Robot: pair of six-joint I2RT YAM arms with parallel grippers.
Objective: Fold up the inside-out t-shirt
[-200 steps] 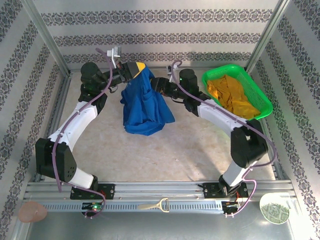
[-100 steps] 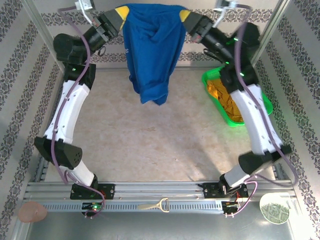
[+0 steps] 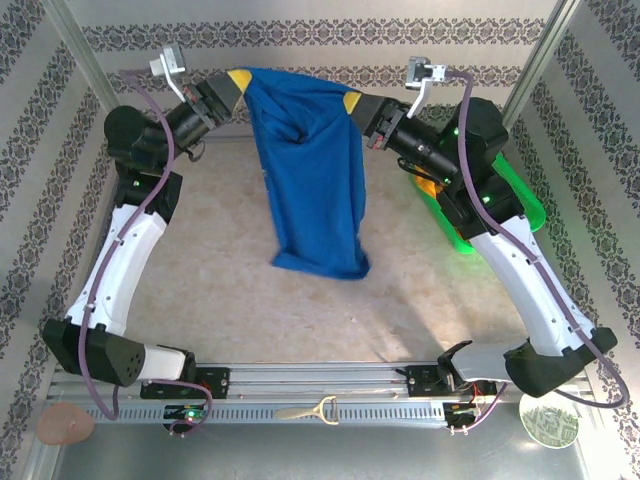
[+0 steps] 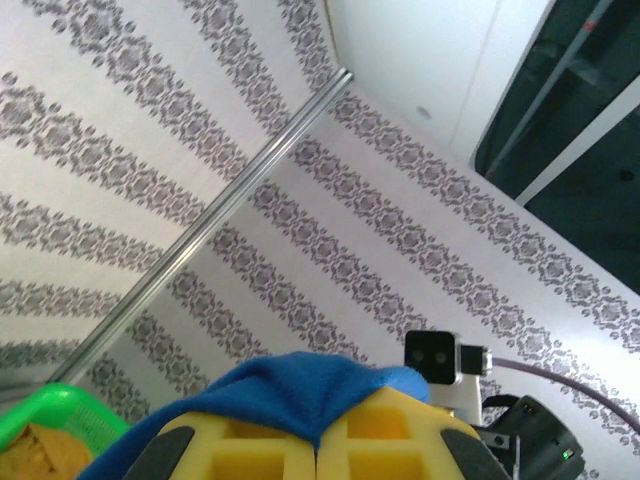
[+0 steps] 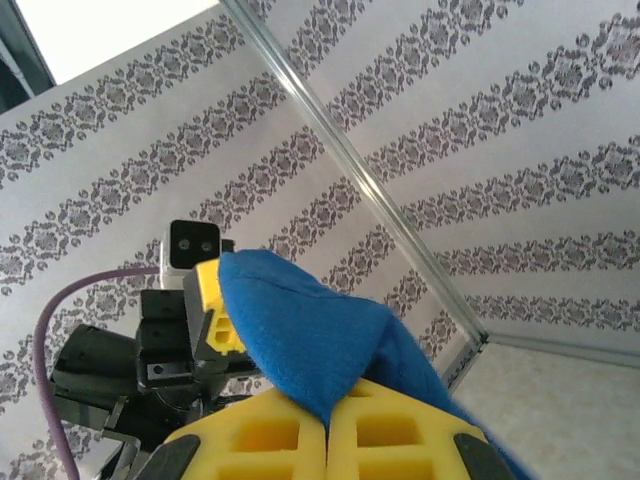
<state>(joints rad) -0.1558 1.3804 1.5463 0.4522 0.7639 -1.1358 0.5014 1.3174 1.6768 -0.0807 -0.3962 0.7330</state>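
Lowered since half a second ago, both arms hold the cloth stretched between them. Left gripper [image 3: 236, 84] pinches one top corner of the inside-out t-shirt [image 3: 318, 180], which hangs to the table; right gripper [image 3: 352, 104] pinches the other. No fold appears made yet.

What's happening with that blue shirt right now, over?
Left jaws and right jaws shut on t-shirt, upper edge. It hangs spread between them. Green basket off right, apart from it.
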